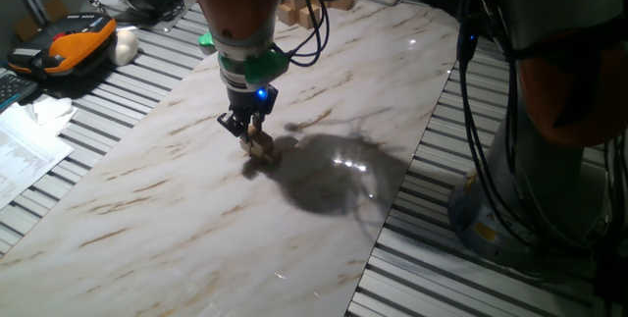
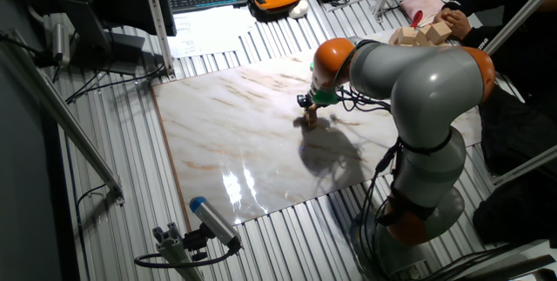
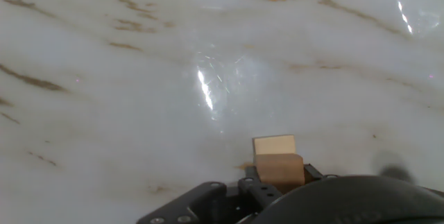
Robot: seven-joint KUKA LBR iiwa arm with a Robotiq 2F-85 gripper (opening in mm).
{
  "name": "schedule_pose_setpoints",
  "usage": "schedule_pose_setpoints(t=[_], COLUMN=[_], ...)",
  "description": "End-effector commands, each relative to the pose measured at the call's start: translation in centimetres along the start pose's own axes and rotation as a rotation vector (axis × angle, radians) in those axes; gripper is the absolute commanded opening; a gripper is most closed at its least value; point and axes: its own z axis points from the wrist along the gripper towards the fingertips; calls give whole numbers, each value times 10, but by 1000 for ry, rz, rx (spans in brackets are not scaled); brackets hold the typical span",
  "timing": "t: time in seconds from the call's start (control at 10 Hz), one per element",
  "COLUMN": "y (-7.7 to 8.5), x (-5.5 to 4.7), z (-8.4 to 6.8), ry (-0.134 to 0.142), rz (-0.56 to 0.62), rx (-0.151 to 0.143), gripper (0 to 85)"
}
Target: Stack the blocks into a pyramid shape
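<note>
Two small tan blocks (image 1: pixel 260 147) sit together on the marble tabletop (image 1: pixel 196 219), apparently one on the other. My gripper (image 1: pixel 249 131) hangs straight down over them, fingertips at the upper block. The hand view shows a pale block (image 3: pixel 274 145) on the marble and a darker-looking one (image 3: pixel 280 170) closer in, against the black gripper body. From the other side the gripper (image 2: pixel 308 116) and the blocks (image 2: pixel 310 122) are tiny, near the middle of the board. I cannot see the gap between the fingers, and no other small blocks are visible.
A pile of larger pale wooden blocks (image 1: pixel 314 1) lies past the far edge, seen also as the wood pile (image 2: pixel 422 30). An orange device (image 1: pixel 78 42) and papers (image 1: pixel 25 145) lie to the left. The arm's grey base (image 2: pixel 426 203) stands beside the board.
</note>
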Motion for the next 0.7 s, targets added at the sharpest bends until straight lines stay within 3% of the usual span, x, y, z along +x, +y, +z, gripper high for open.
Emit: schedule_pose_setpoints(t=[0.0, 0.6], y=[1, -2], x=[-3, -11], z=[-2, -11], ry=[-6, 3], rz=[2, 4], rx=[-2, 3], gripper=[510, 510])
